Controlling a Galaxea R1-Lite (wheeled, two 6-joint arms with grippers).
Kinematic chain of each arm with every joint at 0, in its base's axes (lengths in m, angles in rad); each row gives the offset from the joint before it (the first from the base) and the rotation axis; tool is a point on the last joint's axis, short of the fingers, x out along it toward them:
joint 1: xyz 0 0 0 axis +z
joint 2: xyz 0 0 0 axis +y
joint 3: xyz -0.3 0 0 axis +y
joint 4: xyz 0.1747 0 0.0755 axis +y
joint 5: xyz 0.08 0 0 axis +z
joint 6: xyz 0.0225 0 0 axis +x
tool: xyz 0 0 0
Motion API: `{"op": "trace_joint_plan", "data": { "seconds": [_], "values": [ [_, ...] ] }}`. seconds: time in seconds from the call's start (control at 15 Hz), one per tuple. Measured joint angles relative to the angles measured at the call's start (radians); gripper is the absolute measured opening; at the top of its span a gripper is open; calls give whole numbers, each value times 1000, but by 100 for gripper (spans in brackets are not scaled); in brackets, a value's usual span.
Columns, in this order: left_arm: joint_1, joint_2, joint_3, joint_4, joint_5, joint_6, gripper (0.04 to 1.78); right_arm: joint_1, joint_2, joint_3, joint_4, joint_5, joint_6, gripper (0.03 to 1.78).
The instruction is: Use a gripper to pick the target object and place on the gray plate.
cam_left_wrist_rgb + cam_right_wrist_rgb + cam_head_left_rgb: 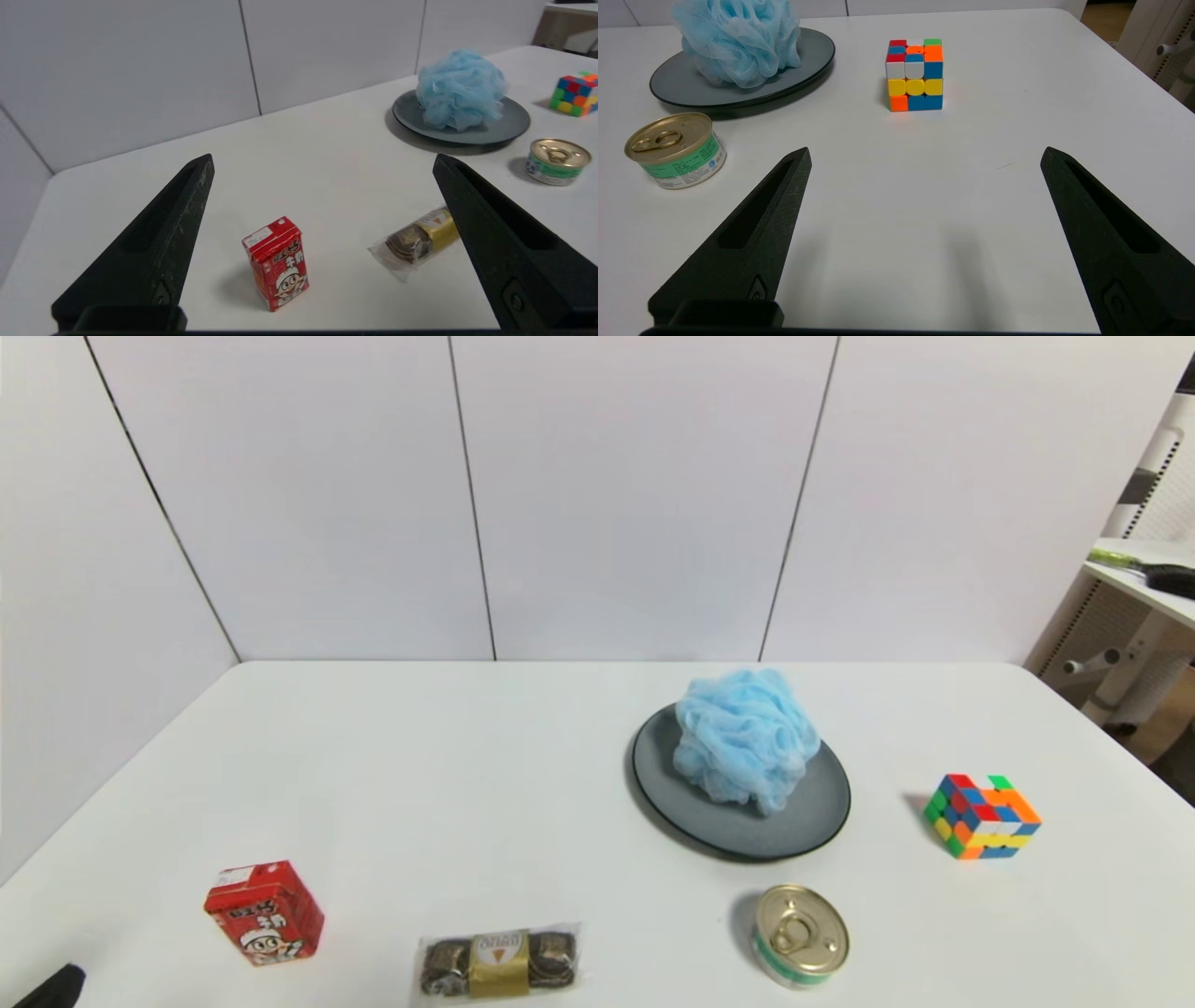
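The fluffy light-blue bath puff [744, 737] rests on the round dark-gray plate [803, 817], right of the table's middle. Both also show in the left wrist view, the puff [460, 88] on the plate [511, 123], and in the right wrist view, the puff [738, 39] on the plate [810, 49]. My left gripper [322, 163] is open and empty, low at the table's near left, with only a black tip of it in the head view [51, 987]. My right gripper [924, 154] is open and empty over bare table at the near right, outside the head view.
A red drink carton [264, 911] stands at the near left. A wrapped chocolate pack [498, 961] lies at the front middle. A gold-lidded tin can [800, 934] sits in front of the plate. A multicoloured puzzle cube [982, 816] sits right of the plate. White walls stand behind.
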Motion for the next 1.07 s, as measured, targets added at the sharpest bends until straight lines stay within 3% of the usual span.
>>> {"op": "trace_joint_plan", "data": {
  "seconds": [0.33, 0.6, 1.07],
  "values": [
    [110, -82, 73, -61, 0, -7, 169, 0, 0, 0, 0, 0, 0, 170],
    [137, -232, 219, -51, 20, 3, 169, 0, 0, 0, 0, 0, 0, 170],
    [141, -348, 278, 197, 186, 46, 169, 0, 0, 0, 0, 0, 0, 170]
  ]
}}
